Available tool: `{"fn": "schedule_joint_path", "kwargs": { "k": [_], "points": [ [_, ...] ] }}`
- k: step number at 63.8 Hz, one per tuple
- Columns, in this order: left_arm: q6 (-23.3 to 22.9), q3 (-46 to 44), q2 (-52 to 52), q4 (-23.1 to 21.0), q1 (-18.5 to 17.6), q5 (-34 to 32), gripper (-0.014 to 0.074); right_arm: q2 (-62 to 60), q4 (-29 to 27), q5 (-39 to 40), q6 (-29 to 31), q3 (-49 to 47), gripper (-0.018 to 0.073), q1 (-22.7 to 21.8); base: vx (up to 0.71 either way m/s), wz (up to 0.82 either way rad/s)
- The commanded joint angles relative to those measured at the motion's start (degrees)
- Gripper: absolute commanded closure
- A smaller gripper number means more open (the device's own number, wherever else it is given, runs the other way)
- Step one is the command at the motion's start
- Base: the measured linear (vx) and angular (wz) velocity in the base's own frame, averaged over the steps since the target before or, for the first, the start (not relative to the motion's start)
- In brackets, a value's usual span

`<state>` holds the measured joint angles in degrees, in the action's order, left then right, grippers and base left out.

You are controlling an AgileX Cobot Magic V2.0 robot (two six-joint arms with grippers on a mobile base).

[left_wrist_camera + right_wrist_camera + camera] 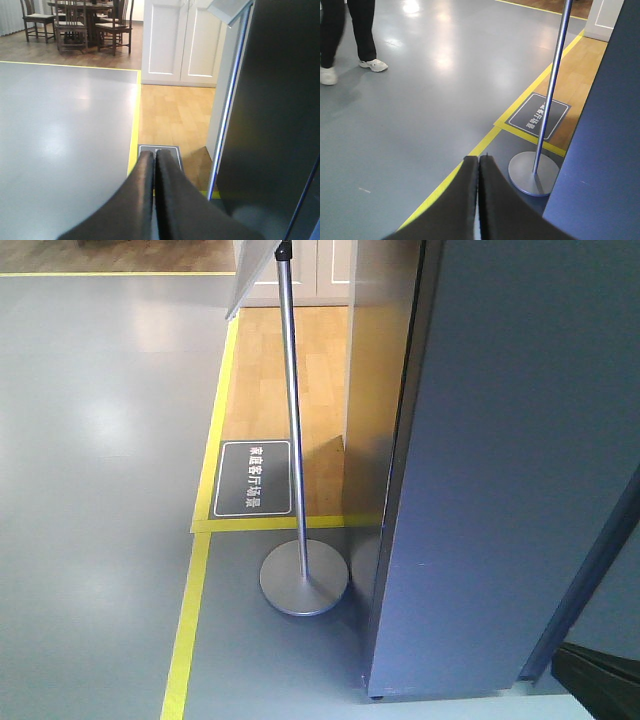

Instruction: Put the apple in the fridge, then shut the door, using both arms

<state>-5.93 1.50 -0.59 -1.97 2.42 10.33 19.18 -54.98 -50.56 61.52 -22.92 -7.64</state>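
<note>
The apple is out of view in all three views. The fridge fills the right of the front view as a tall dark grey face. It also stands at the right of the left wrist view, the fridge there with a sign stand's shiny metal pole in front of its left edge. I cannot tell whether this face is the door. My left gripper is shut with nothing in it, above the floor left of the fridge. My right gripper is also shut and empty, at the lower right of the front view.
A sign stand with a round metal base and thin pole stands close to the fridge's left edge. Yellow floor tape borders a wooden floor area with a dark floor label. White cabinets, dining chairs and a person's legs are farther off.
</note>
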Motion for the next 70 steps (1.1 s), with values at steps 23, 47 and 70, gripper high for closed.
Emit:
{"fn": "schedule_joint_path", "kwargs": {
  "k": [23, 47, 70],
  "points": [
    [-0.9, 1.6, -1.0, -0.7, 0.4, -5.0, 0.0604, 0.6, -2.9, 1.6, 0.3, -1.4, 0.0563, -0.2, 0.00, 0.00],
    [-0.9, 1.2, -1.0, -0.7, 0.4, -4.6, 0.0604, 0.6, -2.9, 1.5, 0.3, -1.4, 0.0563, -0.2, 0.00, 0.00],
    [-0.9, 1.2, -1.0, -0.7, 0.4, -4.6, 0.0604, 0.6, -2.9, 0.7, 0.3, -1.4, 0.0563, -0.2, 0.00, 0.00]
  ]
}}
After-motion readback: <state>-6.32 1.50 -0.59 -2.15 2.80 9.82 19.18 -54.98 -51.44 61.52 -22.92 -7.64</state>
